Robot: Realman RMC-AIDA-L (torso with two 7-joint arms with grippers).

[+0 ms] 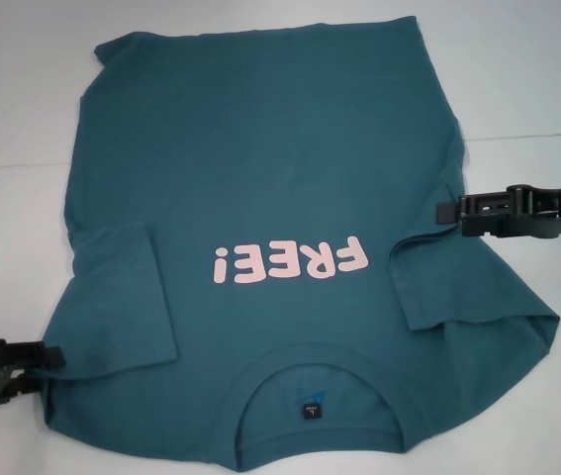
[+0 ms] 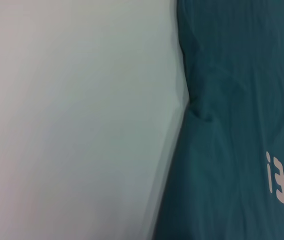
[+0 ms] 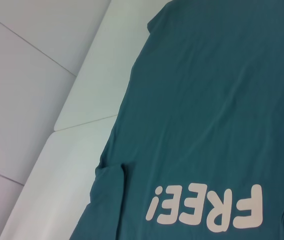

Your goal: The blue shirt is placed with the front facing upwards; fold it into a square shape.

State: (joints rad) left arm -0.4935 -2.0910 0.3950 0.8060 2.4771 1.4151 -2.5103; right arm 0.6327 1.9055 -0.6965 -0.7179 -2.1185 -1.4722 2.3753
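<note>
as laid flat, soft blue shirt (image 1: 260,178)

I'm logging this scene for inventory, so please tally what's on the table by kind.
Dark teal-blue cotton T-shirt with pink FREE! lettering: 1
Black robot grippers, left gripper and right gripper, at the shirt's edges: 2
White table: 1
Total: 4
</note>
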